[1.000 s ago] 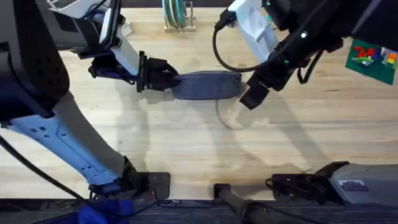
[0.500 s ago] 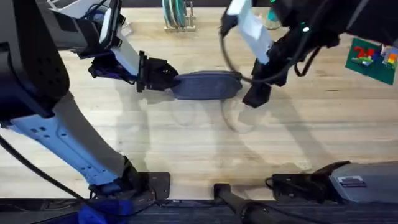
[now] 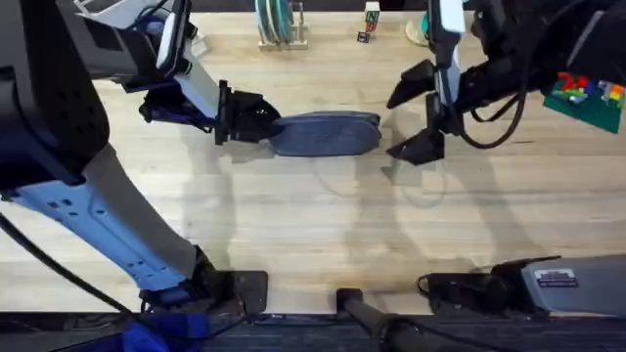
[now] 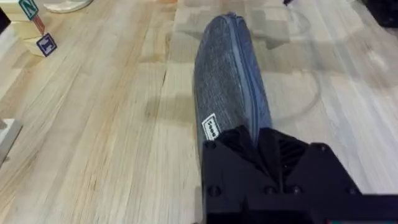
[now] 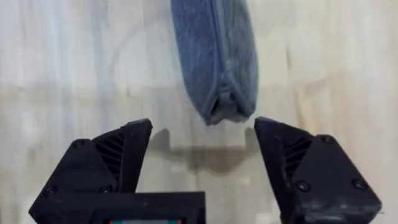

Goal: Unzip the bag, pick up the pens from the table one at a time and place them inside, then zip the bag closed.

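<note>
The blue-grey bag (image 3: 325,134) is held up above the table (image 3: 293,225) at mid-back, and its zipper (image 4: 241,74) looks closed along the top. My left gripper (image 3: 256,122) is shut on the bag's left end; the left wrist view shows the black fingers (image 4: 273,155) clamped over the bag (image 4: 227,81). My right gripper (image 3: 411,119) stands open just off the bag's right end, not touching it. The right wrist view has that end of the bag (image 5: 217,56) ahead of the gap between my spread fingers (image 5: 121,155). The pens are out of view.
A rack of teal plates (image 3: 279,24) and small blocks (image 3: 370,20) stand at the back edge. A green plate with coloured bricks (image 3: 585,93) lies at the right. Letter blocks (image 4: 37,34) sit beyond the bag. Bare wood runs across the front.
My right gripper has shifted slightly toward the back near the bag's right end, turned, and now stands wide open. The left gripper and the bag have not moved.
</note>
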`<state>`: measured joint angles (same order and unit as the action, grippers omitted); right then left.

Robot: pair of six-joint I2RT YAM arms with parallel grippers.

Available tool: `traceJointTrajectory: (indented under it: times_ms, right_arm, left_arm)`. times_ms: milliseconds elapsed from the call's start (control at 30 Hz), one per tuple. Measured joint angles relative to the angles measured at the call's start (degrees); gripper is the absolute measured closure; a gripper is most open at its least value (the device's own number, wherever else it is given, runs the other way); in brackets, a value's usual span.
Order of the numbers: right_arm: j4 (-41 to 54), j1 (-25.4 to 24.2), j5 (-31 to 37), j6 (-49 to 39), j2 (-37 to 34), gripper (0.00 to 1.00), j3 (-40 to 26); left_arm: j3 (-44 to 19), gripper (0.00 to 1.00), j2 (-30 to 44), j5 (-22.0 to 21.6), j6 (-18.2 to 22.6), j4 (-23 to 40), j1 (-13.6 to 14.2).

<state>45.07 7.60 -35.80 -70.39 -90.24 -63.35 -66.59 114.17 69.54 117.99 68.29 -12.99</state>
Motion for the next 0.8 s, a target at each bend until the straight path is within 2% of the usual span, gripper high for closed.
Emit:
traceJointTrajectory:
  times_ms: [267, 500, 800]
  right_arm:
    - [-1.2, 0.0, -1.5, -6.4, -0.4, 0.005, 0.0]
    - [-2.7, 0.1, -1.5, -7.6, -4.3, 0.005, 0.1]
    - [-6.5, 0.6, -1.5, -7.7, -4.6, 0.006, 0.2]
  left_arm:
    - [0.0, 0.959, 0.0, 0.0, 0.0, 0.0, 0.0]
    - [0.0, 0.959, 0.0, 0.0, 0.0, 0.0, 0.0]
    - [0.0, 0.959, 0.0, 0.0, 0.0, 0.0, 0.0]
